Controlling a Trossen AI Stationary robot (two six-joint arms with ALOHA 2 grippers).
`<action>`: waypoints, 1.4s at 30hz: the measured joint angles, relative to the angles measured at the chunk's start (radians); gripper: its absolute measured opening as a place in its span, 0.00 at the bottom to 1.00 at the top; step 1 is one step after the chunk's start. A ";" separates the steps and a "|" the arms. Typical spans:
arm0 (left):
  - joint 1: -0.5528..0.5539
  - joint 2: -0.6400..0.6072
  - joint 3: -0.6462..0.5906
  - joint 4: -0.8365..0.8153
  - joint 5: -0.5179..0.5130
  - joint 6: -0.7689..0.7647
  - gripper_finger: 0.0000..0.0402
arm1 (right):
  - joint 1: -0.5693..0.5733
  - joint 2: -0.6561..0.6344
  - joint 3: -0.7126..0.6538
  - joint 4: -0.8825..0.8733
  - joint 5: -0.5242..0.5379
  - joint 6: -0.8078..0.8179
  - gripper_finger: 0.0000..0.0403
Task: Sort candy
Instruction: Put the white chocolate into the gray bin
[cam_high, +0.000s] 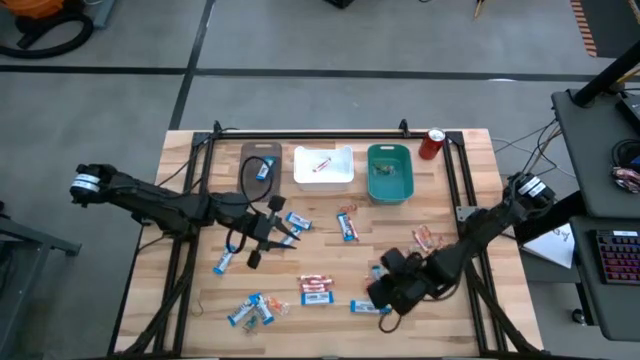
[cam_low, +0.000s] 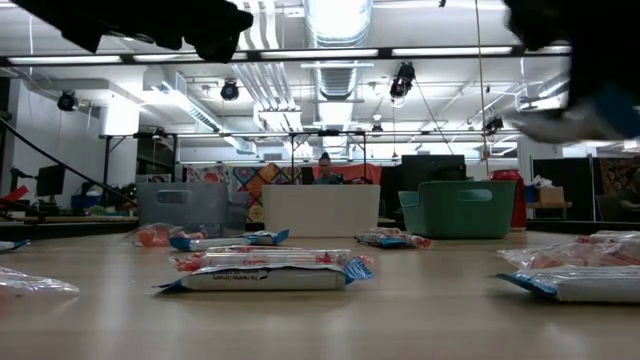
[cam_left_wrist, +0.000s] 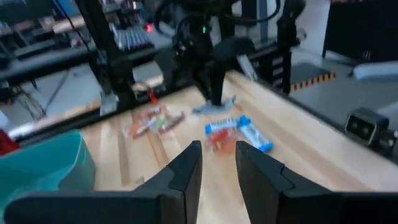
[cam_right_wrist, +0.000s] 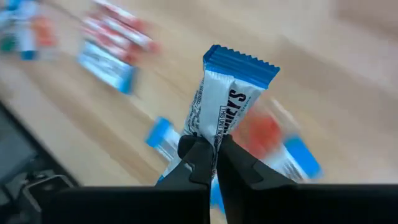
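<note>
Pale wood planks make up the worktop (cam_high: 330, 255), framed by dark rails, with grey floor around it and a workshop of ceiling lights and shelves beyond. At its far edge stand a grey bin (cam_high: 260, 167), a white bin (cam_high: 323, 168) and a teal bin (cam_high: 390, 172), a red can (cam_high: 432, 144) beside the last.

The right hand (cam_right_wrist: 216, 163) is pinched shut on the lower end of a blue-and-white bar (cam_right_wrist: 225, 102); the bar stands up from the fingertips, long axis rising away from them, its crimped blue end farthest from the hand. Its wrapper is glossy white with dark lettering. More wrapped candy (cam_right_wrist: 107, 55) lies flat and blurred on the wood beneath this hand.

The left hand (cam_left_wrist: 217, 163) hangs over the worktop with its fingers a narrow gap apart; they hold nothing. Ahead of its fingertips lie a blue-and-white piece (cam_left_wrist: 238, 129) and red-and-white pieces (cam_left_wrist: 154, 122), long axes at varied angles
</note>
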 joint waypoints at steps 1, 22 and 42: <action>0.000 0.004 -0.016 0.045 0.007 -0.010 0.22 | -0.023 0.000 0.000 0.040 0.001 -0.082 0.02; -0.007 0.423 0.008 0.513 0.140 -0.030 0.47 | -0.395 0.113 0.000 0.638 -0.536 -1.045 0.02; 0.000 0.538 0.077 0.515 0.219 -0.036 0.07 | -0.406 0.111 0.000 0.648 -0.566 -1.152 0.02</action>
